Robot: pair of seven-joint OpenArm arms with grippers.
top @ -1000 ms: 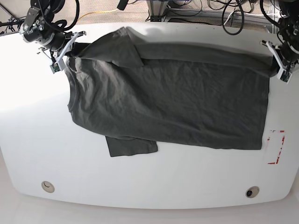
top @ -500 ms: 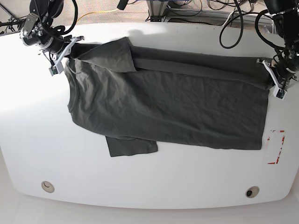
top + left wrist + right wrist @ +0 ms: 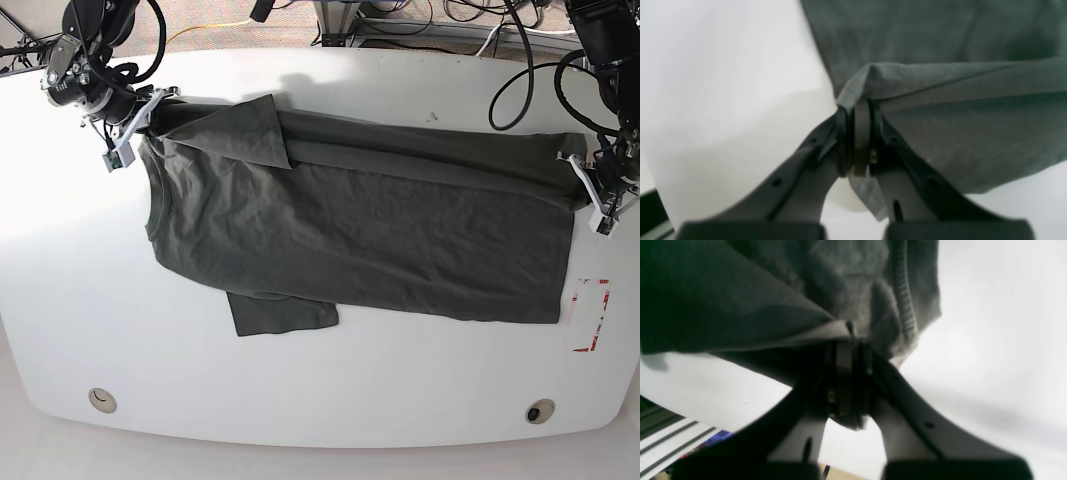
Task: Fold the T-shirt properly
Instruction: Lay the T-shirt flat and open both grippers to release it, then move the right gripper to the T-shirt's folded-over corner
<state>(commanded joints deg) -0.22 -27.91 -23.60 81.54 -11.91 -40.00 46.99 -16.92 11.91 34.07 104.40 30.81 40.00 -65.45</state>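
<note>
Folded top edge carried further down, T-shirt (image 3: pixel 380 230) corners clamped in both jaws, left and right.

I see the T-shirt (image 3: pixel 370 235) spread sideways across the worktop (image 3: pixel 300 390), dark charcoal grey, plain, thin and wrinkled. Neck end toward the base view's left, hem toward its right. Far long edge is doubled over onto the body as a band running nearly the full length. One sleeve is flipped over on top near the far left; the other sticks out flat from under the near edge. Both far corners are bunched and lifted slightly. My wrist views show the ribbed collar and hem corner creased.
</note>
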